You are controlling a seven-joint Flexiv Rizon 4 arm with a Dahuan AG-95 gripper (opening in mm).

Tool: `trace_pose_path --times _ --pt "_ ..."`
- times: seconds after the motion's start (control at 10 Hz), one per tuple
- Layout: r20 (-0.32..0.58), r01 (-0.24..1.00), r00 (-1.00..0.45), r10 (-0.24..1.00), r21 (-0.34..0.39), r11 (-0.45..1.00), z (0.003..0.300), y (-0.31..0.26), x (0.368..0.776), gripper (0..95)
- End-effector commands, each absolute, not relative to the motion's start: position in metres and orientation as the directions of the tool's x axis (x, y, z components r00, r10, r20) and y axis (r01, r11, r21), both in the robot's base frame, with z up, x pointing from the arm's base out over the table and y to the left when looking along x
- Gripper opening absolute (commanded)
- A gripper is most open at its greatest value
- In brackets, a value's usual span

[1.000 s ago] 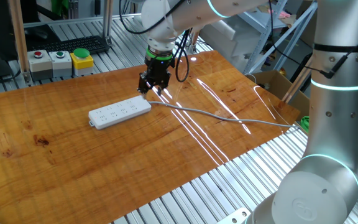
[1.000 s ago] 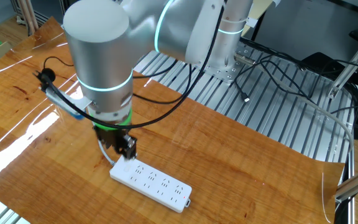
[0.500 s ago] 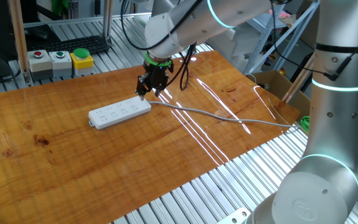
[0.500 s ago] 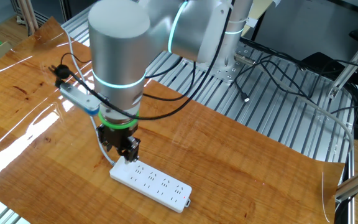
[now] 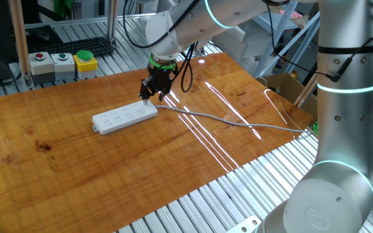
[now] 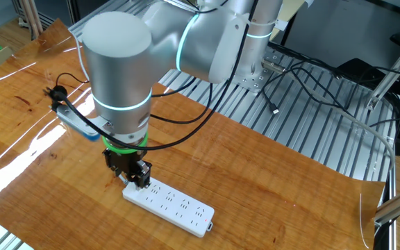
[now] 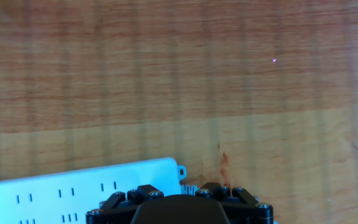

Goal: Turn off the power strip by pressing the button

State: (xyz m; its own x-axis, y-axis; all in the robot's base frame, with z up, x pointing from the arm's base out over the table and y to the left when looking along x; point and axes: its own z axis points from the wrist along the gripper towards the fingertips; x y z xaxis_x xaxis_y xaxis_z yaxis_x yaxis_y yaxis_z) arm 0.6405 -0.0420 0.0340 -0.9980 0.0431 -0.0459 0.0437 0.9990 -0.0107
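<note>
Your gripper [image 5: 149, 96] is a small black metal block under a green collar, and it hangs low over the cable end of the power strip [image 5: 125, 116]. From the other fixed camera the gripper [image 6: 139, 182] sits right at that end of the strip [image 6: 169, 202]; whether it touches the casing you cannot tell, but the fingertips are apart. The hand camera shows only black bolted hardware at the bottom edge, with the strip [image 7: 73, 190] just beyond it. The strip is a long, flat bar of smooth white plastic with rows of slotted sockets, lying flat on the glossy wooden tabletop [image 5: 109, 168]. You cannot pick out its button. A thin grey cable [image 5: 232, 121] snakes away across the wood.
</note>
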Motion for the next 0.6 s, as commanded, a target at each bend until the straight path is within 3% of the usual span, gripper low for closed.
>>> trace_pose_path --times 0.1,0.6 --pt "-0.035 0.038 -0.999 0.038 -0.006 0.999 0.0347 -0.0414 0.6403 57.0" --pt "-0.019 0.009 -1.0 0.009 -0.003 1.0 0.0331 -0.0396 0.6383 57.0"
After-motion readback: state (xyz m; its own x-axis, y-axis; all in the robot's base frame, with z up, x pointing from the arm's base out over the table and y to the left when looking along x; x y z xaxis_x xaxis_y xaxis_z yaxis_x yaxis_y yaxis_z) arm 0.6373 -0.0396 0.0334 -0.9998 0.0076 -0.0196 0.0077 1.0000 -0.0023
